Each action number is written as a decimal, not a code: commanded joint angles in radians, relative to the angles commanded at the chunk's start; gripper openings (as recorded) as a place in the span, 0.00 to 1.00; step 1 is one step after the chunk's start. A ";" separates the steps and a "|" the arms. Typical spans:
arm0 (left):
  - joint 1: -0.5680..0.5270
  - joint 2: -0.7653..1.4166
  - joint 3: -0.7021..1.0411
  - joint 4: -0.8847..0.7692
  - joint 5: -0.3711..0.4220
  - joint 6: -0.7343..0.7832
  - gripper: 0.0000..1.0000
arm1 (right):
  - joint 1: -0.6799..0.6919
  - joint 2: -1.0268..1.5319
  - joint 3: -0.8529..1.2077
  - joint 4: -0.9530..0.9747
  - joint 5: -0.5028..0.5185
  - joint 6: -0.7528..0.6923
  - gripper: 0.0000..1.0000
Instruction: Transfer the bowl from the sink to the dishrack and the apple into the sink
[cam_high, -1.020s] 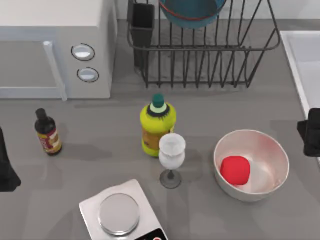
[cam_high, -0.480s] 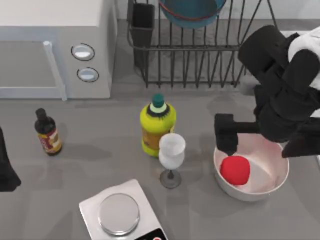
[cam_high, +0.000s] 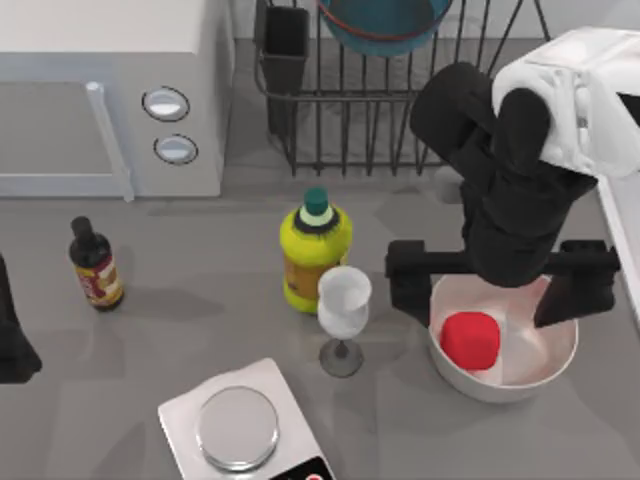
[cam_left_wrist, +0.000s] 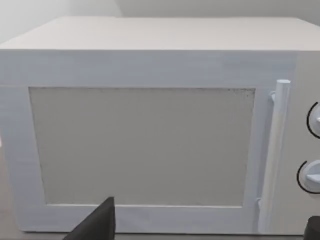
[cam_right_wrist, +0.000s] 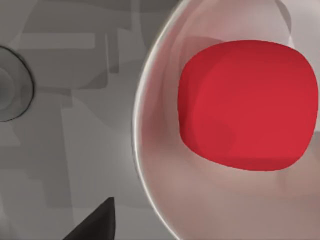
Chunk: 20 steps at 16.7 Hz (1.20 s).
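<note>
Right pincer (cam_high: 497, 295): it hangs over the white bowl at the lower right of the top view. Its two black fingers are wide apart, one on each side of the bowl. It holds nothing.
Right finger (cam_right_wrist: 95, 222): one dark tip shows in the right wrist view, beside the white bowl's rim.
Apple (cam_high: 470, 340): small and red. It lies inside the white bowl, under the right pincer. The right wrist view shows it big and close (cam_right_wrist: 247, 105).
White bowl (cam_high: 545, 365): it sits on the grey table (cam_high: 200, 320) at the lower right of the top view.
Blue bowl (cam_high: 385, 25): it rests in the dishrack at the top middle of the top view.
Dishrack (cam_high: 380, 120): black wire, at the top of the top view, with a black cup at its left corner.
Sink (cam_high: 625, 215): a pale strip at the right edge of the top view, partly hidden by the right arm.
Left pincer (cam_left_wrist: 207, 227): parked at the lower left edge of the top view. Its fingers are apart, and it faces the microwave (cam_left_wrist: 150, 130).
Other things: a yellow bottle (cam_high: 315, 250), a wine glass (cam_high: 343, 310), a small dark bottle (cam_high: 95, 265) and a scale (cam_high: 238, 428) stand on the table.
</note>
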 joint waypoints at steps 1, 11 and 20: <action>0.000 0.000 0.000 0.000 0.000 0.000 1.00 | 0.000 0.000 0.000 0.000 0.000 0.000 1.00; 0.000 0.000 0.000 0.000 0.000 0.000 1.00 | -0.044 0.108 -0.157 0.199 0.044 -0.019 1.00; 0.000 0.000 0.000 0.000 0.000 0.000 1.00 | 0.003 0.161 -0.230 0.391 0.001 0.005 1.00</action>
